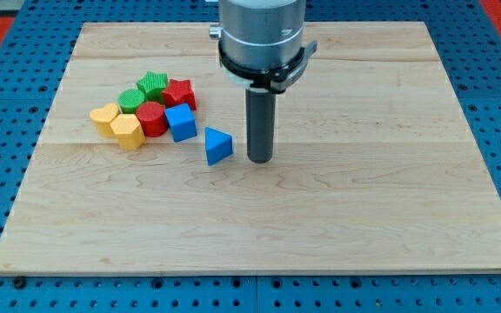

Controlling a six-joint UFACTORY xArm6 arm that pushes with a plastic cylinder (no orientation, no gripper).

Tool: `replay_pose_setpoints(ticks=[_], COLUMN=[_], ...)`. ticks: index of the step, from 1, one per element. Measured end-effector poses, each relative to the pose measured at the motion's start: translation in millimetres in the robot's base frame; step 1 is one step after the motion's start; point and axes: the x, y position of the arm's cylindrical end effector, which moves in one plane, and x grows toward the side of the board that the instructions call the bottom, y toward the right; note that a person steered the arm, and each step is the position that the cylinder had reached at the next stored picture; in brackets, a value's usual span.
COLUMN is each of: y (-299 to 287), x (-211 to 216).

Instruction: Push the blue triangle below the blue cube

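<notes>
**Blue triangle beside the tip, lower right of the blue cube**

The blue triangle (218,146) is seen on the wooden board (364,217), just off the lower right corner of the blue cube (180,122) and apart from it by a narrow gap. Its pointed end is turned toward the view's right, and its long axis runs roughly from the view's top to bottom, tilted slightly.

My tip (260,160) is placed just to the view's right of the triangle, near it, but contact cannot be made out. No gripper is carried, so nothing is held.

The cube is found at the right edge of a tight cluster: a red cylinder (151,118), a red star (179,92), a green star (152,84), a green cylinder (131,100) and two yellow blocks (105,117) (127,131).
</notes>
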Motion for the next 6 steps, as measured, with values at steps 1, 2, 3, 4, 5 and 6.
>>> replay_pose_setpoints(ticks=[1, 2, 3, 4, 5, 6], y=[-28, -60, -55, -84, -121, -40], x=[-18, -15, -13, -13, -13, 2])
